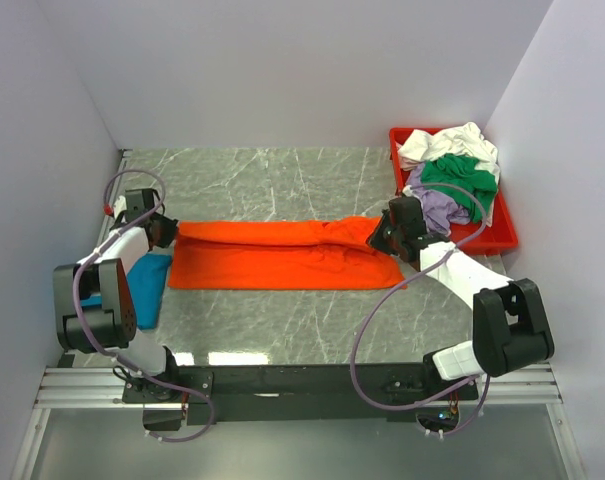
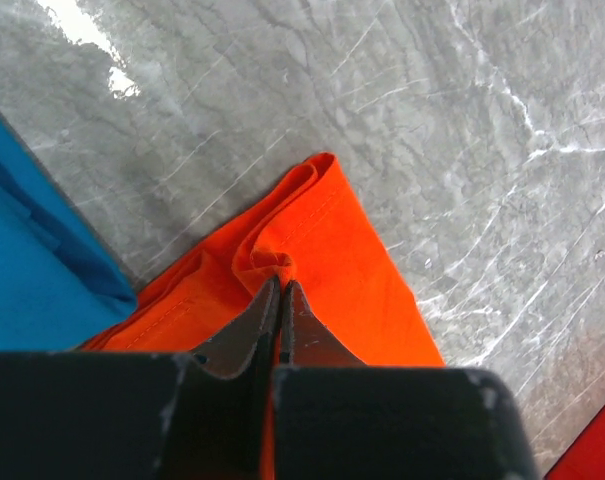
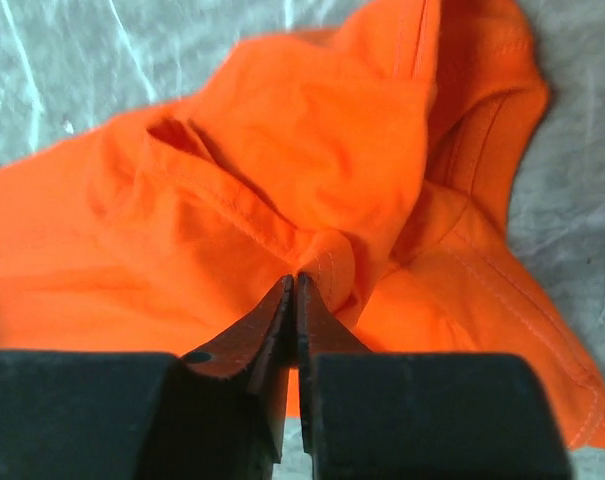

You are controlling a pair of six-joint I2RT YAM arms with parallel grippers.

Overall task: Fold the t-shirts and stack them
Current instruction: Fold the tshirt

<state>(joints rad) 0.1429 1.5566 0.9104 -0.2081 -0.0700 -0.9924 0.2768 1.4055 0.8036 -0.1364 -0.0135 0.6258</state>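
Orange shirt (image 1: pixel 282 258) lies mid-table (image 1: pixel 282 180), drawn out in a long band running left to right, with one layer doubled over another along its length.

Left gripper (image 1: pixel 170 232) is at the shirt's left end. Its fingers are pressed together on a small pucker of orange hem. In the wrist view the cloth bunches right at the tips, with bare marble beyond.

Right gripper (image 1: pixel 380 238) is at the right end. It is clamped tight on a fold of the same shirt, and the fabric gathers in creases around the tips. The sleeve and seam stitching are splayed out past it.

The far edge of the shirt runs fairly straight between the two grippers; the near edge sits flat on the table. Can't tell if the pinched ends are off the surface.

Teal shirt (image 1: pixel 147 290) is near-left, beside the left arm and right against the orange shirt's near-left corner.

Tray (image 1: pixel 502 235) sits far right by the wall, just beyond the right gripper. Heaped in it are the white shirt (image 1: pixel 452 143) at the far end, the green shirt (image 1: pixel 460 175) in the middle and the lavender shirt (image 1: pixel 437 208) at the near-left, all crumpled.
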